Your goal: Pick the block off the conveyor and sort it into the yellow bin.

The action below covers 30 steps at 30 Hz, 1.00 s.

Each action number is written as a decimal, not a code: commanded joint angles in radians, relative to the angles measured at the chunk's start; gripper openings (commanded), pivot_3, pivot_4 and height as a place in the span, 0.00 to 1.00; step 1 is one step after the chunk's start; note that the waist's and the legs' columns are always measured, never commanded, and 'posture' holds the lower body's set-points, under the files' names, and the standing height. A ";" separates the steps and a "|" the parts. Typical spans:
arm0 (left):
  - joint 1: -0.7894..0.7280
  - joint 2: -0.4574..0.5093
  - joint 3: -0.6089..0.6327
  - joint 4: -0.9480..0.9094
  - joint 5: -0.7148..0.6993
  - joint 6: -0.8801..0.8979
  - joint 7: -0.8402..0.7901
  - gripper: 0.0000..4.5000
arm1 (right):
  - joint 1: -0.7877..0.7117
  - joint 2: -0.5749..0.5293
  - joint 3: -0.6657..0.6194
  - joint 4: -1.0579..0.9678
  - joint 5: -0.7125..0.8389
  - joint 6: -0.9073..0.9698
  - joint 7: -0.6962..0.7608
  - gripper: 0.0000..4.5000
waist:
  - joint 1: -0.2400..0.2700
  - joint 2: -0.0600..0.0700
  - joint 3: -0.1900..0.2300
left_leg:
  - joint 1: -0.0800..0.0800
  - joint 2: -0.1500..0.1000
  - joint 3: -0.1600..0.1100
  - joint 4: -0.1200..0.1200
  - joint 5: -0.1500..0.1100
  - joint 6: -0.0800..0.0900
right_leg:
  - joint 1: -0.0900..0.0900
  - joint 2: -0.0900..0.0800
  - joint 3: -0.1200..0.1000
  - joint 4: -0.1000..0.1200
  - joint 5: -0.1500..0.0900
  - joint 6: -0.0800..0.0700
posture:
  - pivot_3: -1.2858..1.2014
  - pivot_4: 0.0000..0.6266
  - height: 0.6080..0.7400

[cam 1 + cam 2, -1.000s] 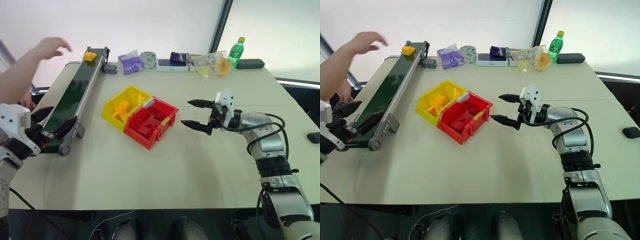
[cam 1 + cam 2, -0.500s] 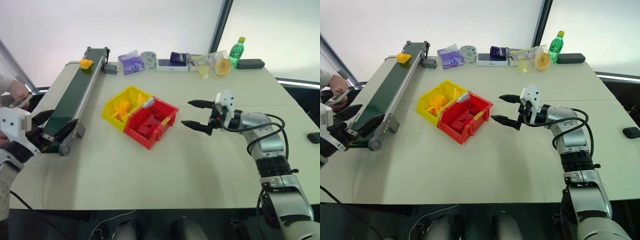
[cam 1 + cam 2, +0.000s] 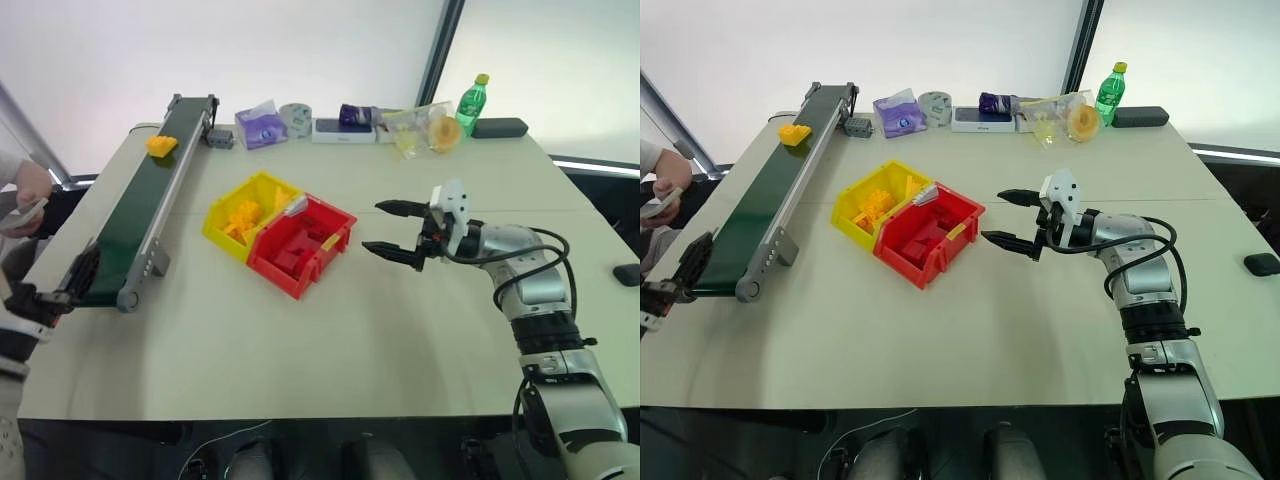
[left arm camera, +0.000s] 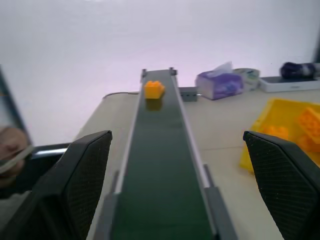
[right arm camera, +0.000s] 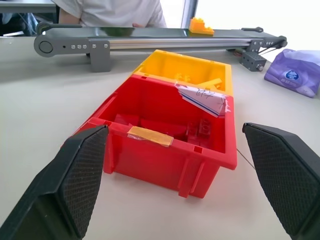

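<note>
Block [image 3: 159, 145] advanced down conveyor [image 3: 130, 215]; left gripper [image 3: 680, 270] drew back.

The block [image 3: 160, 145], a small yellow-orange stepped brick, sits upright on the conveyor [image 3: 135, 215], near the belt's far end and toward its left edge. The conveyor is a long, narrow dark-green belt with grey side rails, running away along the table's left edge. The yellow bin [image 3: 232, 203] stands just right of the conveyor's middle stretch, already holding several yellow bricks, its side touching the matching red bin.
</note>
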 commanded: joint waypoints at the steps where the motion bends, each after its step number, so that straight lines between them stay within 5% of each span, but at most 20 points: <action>1: 0.053 -0.041 -0.003 -0.070 0.018 -0.037 0.031 0.99 | -0.037 0.002 -0.011 -0.013 0.005 -0.009 -0.002 1.00 | 0.001 0.000 0.000 | 0.000 0.000 0.000 0.000 0.000 0.000 | 0.000 0.000 0.000 0.000 0.000 0.000 | 0.52 0.24 1.00; 21: 0.053 -0.008 -0.010 -0.016 0.004 -0.029 0.043 0.99 | -0.040 0.004 -0.010 -0.026 0.007 0.002 -0.009 1.00 | 0.000 0.000 0.000 | 0.000 0.000 -0.001 0.000 0.000 0.000 | 0.000 0.000 0.000 0.000 0.000 0.000 | 0.52 0.24 1.00; 30: -0.157 0.275 -0.073 0.101 -0.033 0.348 0.115 0.99 | -0.039 0.009 -0.008 -0.007 0.004 -0.014 -0.003 1.00 | 0.001 0.000 0.000 | 0.000 0.000 -0.001 0.000 0.000 0.000 | 0.000 0.000 -0.001 0.000 0.000 0.000 | 0.52 0.24 1.00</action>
